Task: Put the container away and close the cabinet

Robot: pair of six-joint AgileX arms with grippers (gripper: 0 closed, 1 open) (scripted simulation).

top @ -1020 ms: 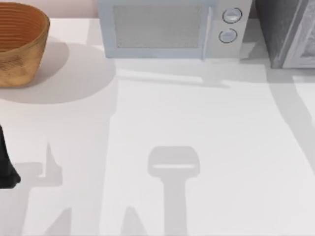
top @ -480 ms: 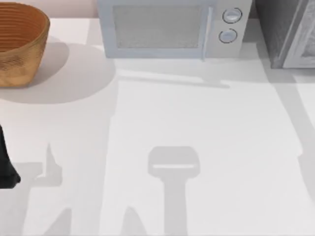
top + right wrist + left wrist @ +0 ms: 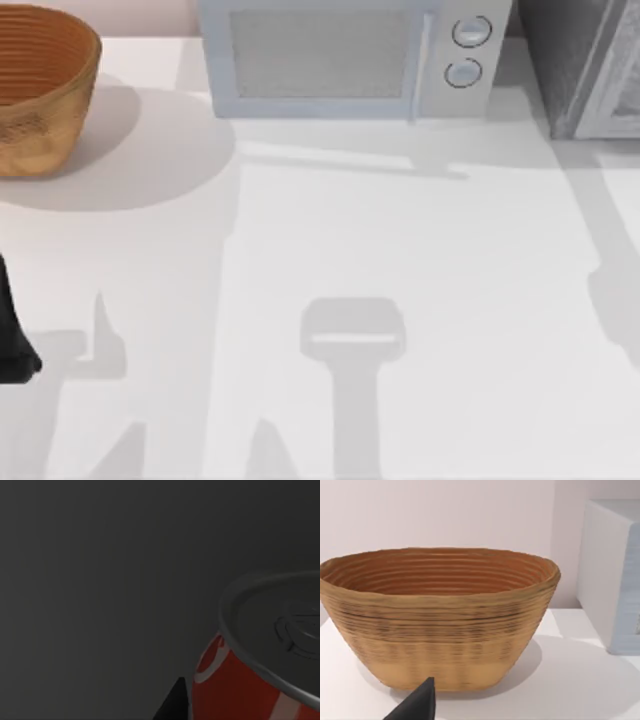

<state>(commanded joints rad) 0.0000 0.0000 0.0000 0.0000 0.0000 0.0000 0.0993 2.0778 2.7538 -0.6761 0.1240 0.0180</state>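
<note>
The container [image 3: 260, 665], a can with a silver top and a red-and-white label, sits close up in the right wrist view against a dark grey surface. One black fingertip [image 3: 172, 702] of my right gripper lies against its side, and the grip looks shut on it. The cabinet [image 3: 565, 60], dark grey and speckled with a pale framed door panel [image 3: 620, 85], stands at the table's far right corner. My left gripper [image 3: 15, 350] is parked at the table's left edge, facing the basket.
A woven brown basket [image 3: 40, 80] stands at the far left and appears again, basket [image 3: 440, 615], in the left wrist view. A white microwave [image 3: 345, 55] with two round knobs sits at the back centre. Arm shadows fall across the white table [image 3: 400, 250].
The arm shadow along the table's right edge has shifted, and a wider patch now lies near the right edge. The left arm, basket and microwave have not moved.
</note>
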